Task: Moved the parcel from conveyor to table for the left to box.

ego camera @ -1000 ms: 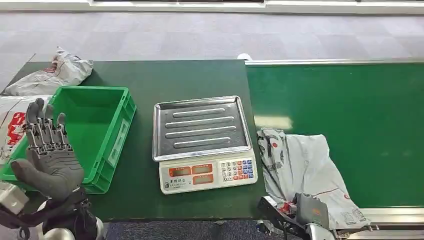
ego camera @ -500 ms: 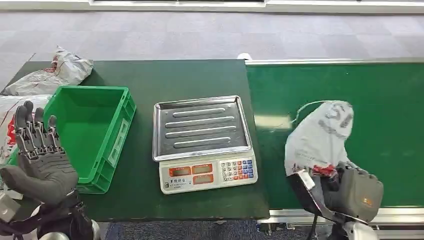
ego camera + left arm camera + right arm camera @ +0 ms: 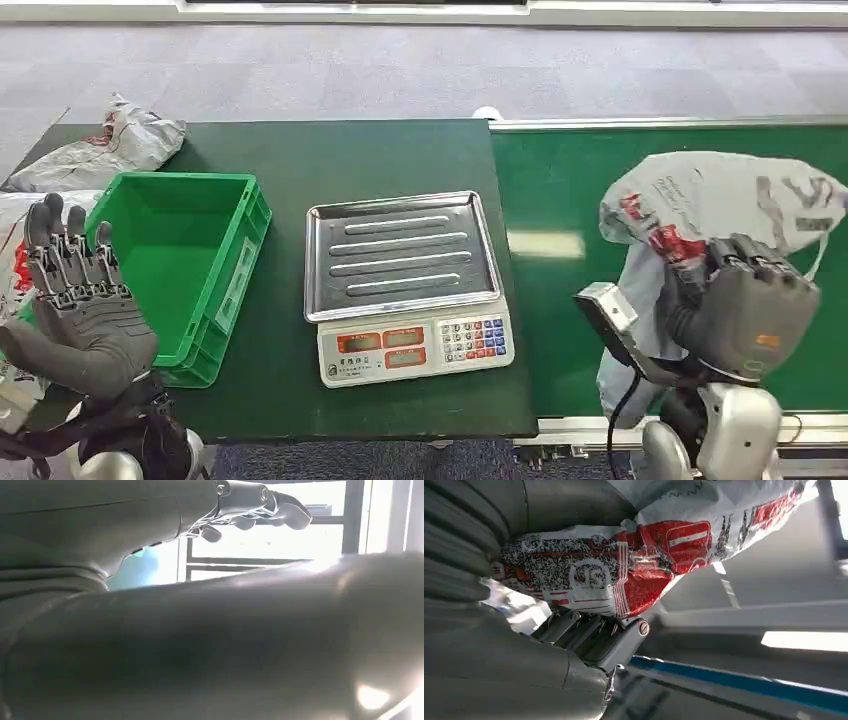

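Gripping the parcel (image 3: 700, 200), the right hand (image 3: 745, 310) holds it apparently clear above the conveyor (image 3: 560, 200)'s near edge; left hand (image 3: 85, 310) spread, empty, beside the crate (image 3: 235, 260).

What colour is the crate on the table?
Bright green crate, seen best in the head view.

You see a shiny, crinkly plastic parcel (image 3: 700, 205), a shiny ribbed metal tray (image 3: 400, 255), a smooth plastic box (image 3: 185, 265) & a flat glossy green belt (image 3: 570, 190).

A parcel-sorting station: green conveyor (image 3: 700, 160), weighing scale (image 3: 410, 285), crate (image 3: 190, 260), mailbags (image 3: 110, 145).
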Motion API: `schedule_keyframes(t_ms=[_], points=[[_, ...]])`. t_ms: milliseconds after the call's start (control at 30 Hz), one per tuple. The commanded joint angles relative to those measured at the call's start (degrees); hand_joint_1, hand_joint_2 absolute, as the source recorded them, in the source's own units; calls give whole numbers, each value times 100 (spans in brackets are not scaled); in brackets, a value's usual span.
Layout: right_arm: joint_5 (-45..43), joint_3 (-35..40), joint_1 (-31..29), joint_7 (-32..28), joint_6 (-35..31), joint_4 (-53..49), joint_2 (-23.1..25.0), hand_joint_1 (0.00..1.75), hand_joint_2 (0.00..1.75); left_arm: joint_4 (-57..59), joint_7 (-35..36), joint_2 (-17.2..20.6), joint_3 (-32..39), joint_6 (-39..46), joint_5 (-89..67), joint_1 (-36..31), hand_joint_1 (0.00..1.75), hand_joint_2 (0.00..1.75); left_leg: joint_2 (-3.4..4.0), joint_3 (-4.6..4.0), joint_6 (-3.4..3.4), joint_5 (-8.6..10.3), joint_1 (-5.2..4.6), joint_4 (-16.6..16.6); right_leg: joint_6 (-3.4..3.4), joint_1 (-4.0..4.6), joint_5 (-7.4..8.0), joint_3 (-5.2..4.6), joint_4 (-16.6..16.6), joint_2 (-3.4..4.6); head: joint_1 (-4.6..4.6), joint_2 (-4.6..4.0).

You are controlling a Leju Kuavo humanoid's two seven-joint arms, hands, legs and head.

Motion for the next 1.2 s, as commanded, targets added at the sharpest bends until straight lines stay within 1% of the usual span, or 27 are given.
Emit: schedule_keyframes(t_ms=[33, 133, 200, 267, 367, 467, 533, 667, 767, 933, 967, 1000, 1033, 1067, 1100, 1133, 1167, 1200], points=[[552, 1739, -1469, -322, -244, 1410, -163, 175, 175, 434, -75, 60, -154, -64, 105, -230, 0, 0, 27, 7, 2, 10, -3, -16, -4, -1, 15, -3, -12, 19, 0, 0], [440, 2378, -1928, -534, -201, 1844, -153, 175, 175, 506, -93, 40, -180, -78, 144, -359, 0, 0, 33, 8, -3, 10, -5, -13, -3, 1, 15, -3, -8, 27, 0, 0], [459, 2586, -2101, -521, -180, 2055, -131, 175, 175, 553, -75, 20, -183, -74, 156, -416, 0, 0, 19, 5, -4, 6, 0, -5, -3, 4, 7, -1, 0, 17, 0, 0], [277, 2836, -2295, -625, -79, 2305, -99, 175, 175, 612, -48, 7, -184, -88, 174, -468, 0, 0, 13, 5, -4, 7, -1, -6, -3, 4, 7, 0, -1, 11, 0, 0], [157, 3185, -2610, -676, 29, 2654, -5, 175, 175, 683, -43, -5, -182, -109, 201, -559, 0, 0, 19, 3, -2, 12, -2, -10, -3, 3, 14, -3, -6, 15, 0, 0], [157, 3185, -2610, -676, 29, 2654, -5, 175, 175, 683, -43, -5, -182, -109, 201, -559, 0, 0, 20, 5, -1, 15, -4, -17, -3, 1, 16, -2, -9, 14, 0, 0], [56, 3423, -2757, -825, 154, 2775, -25, 175, 175, 699, -32, 0, -190, -130, 213, -615, 0, 0, 4, 1, -1, 15, -5, -13, -3, 0, 11, -1, -5, -1, 0, 0], [-75, 3790, -2934, -916, 361, 3210, 63, 175, 175, 750, -11, -16, -163, -106, 228, -727, 0, 0, 10, 3, -3, 16, -3, -17, -5, 1, 15, -2, -8, 2, 0, 0], [-44, 3998, -3043, -954, 419, 3483, 37, 175, 175, 721, -33, 7, -134, -91, 253, -681, 0, 0, -5, 1, -4, 9, -1, -7, -6, 3, 7, 1, 0, -7, 0, 0], [3, 4110, -3323, -983, 456, 3628, 52, 175, 175, 693, -84, 65, -129, -80, 290, -591, 0, 0, 4, -1, -3, 11, -3, -7, -6, 2, 11, -5, 0, -1, 0, 0], [-419, 4012, -3384, -1075, 818, 3649, 132, 175, 175, 702, -102, 92, -145, -86, 319, -567, 0, 0, 5, -3, -2, 13, -5, -10, -7, 0, 12, -7, -1, -2, 0, 0], [-495, 3985, -3414, -1078, 919, 3633, 151, 175, 175, 713, -113, 96, -150, -84, 328, -562, 0, 0, 3, -4, -3, 11, -5, -8, -6, 0, 10, -7, 3, -2, -2, 0], [-617, 3981, -3495, -989, 1324, 3663, 186, 175, 175, 723, -133, 102, -168, -79, 355, -558, 0, 0, -2, -6, -4, 8, -3, -3, -6, 2, 7, -7, 6, -4, -2, 0], [-901, 3919, -3542, -1082, 1491, 3706, 259, 175, 175, 729, -144, 104, -185, -78, 369, -564, 0, 0, 2, -6, -3, 13, -4, -8, -7, 1, 12, -8, 1, -2, 0, 0], [-909, 3919, -3566, -1085, 1501, 3717, 271, 175, 175, 731, -144, 100, -188, -74, 369, -566, 0, 0, 3, -8, -3, 10, -4, -3, -6, 0, 9, -11, 6, 0, -2, 0], [-934, 4012, -3721, -1091, 1832, 3897, 314, 175, 175, 751, -150, 102, -218, -90, 383, -604, 0, 0, 4, -8, -3, 13, -5, -7, -7, 0, 12, -11, 3, -1, 0, 0], [-1006, 4133, -3861, -1161, 1919, 4051, 380, 175, 175, 761, -155, 77, -223, -81, 396, -635, 0, 0, -1, -6, -4, 10, -4, -4, -6, 0, 8, -7, 5, -4, 0, 0], [-1004, 4135, -3875, -1156, 1920, 4050, 397, 175, 175, 758, -155, 71, -225, -81, 396, -642, 0, 0, 9, -5, -3, 14, -5, -9, -8, 0, 14, -10, 2, 3, 0, 0]])
